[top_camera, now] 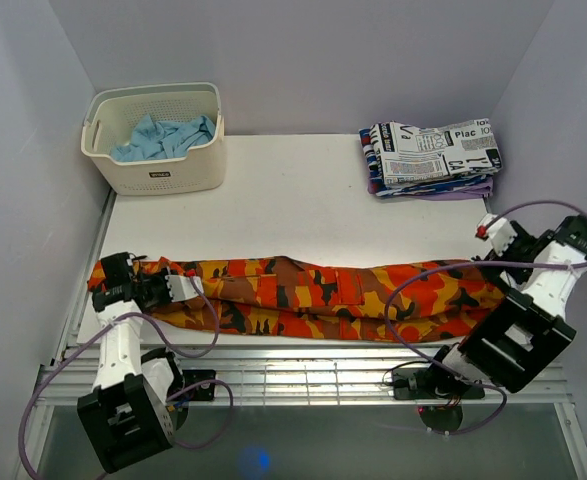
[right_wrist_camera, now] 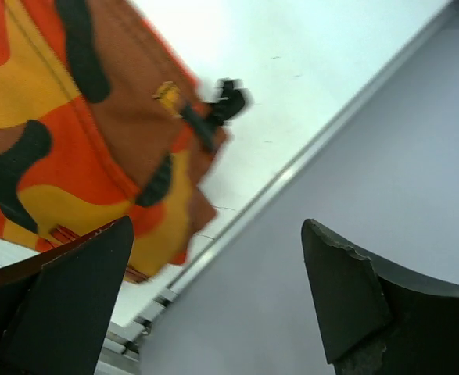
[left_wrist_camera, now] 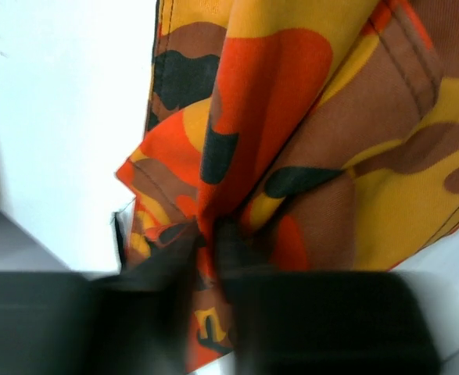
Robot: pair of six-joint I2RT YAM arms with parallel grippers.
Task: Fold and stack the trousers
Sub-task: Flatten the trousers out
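The orange, yellow and brown camouflage trousers (top_camera: pixel 303 295) lie stretched left to right across the near part of the white table (top_camera: pixel 303 190). My left gripper (top_camera: pixel 168 288) is shut on the trousers' left end; in the left wrist view the cloth (left_wrist_camera: pixel 292 141) bunches between its dark fingers (left_wrist_camera: pixel 237 250). My right gripper (top_camera: pixel 495 240) is open and empty just past the trousers' right end, near the right wall. In the right wrist view its fingers (right_wrist_camera: pixel 346 289) stand wide apart, and the waist end (right_wrist_camera: pixel 96 156) with a black clip (right_wrist_camera: pixel 225 100) lies to the upper left.
A stack of folded trousers (top_camera: pixel 435 157), newsprint-patterned on top, sits at the back right. A cream basket (top_camera: pixel 158 140) holding blue cloth (top_camera: pixel 163 135) stands at the back left. A slatted metal rail (top_camera: pixel 303 375) runs along the near edge. Walls close in on both sides.
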